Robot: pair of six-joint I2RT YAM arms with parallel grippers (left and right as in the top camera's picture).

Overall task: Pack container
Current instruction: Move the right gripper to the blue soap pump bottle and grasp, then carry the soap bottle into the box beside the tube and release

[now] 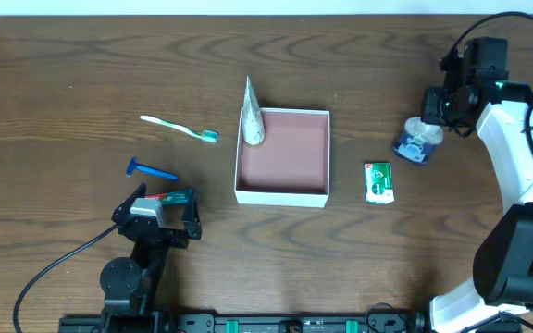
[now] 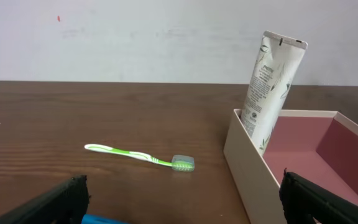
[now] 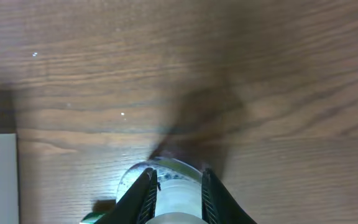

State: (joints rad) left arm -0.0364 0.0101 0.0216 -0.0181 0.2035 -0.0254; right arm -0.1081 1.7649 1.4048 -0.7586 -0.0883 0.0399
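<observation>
bright, even light; soft shadows; near foreground slightly blurred.

Two tubes; one each: container [image 1: 281, 196], toothbrush [image 1: 179, 126], razor [image 1: 151, 170], bottle [image 1: 418, 143], packet [image 1: 378, 182]

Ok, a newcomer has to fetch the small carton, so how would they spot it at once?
Find the container, the white-walled square box mid-table. The carton lies flat on the table just off its right wall, apart from it. It is the only boxy green-and-white thing; its nearest neighbour, a bottle, is rounded, clear and bluish.
</observation>
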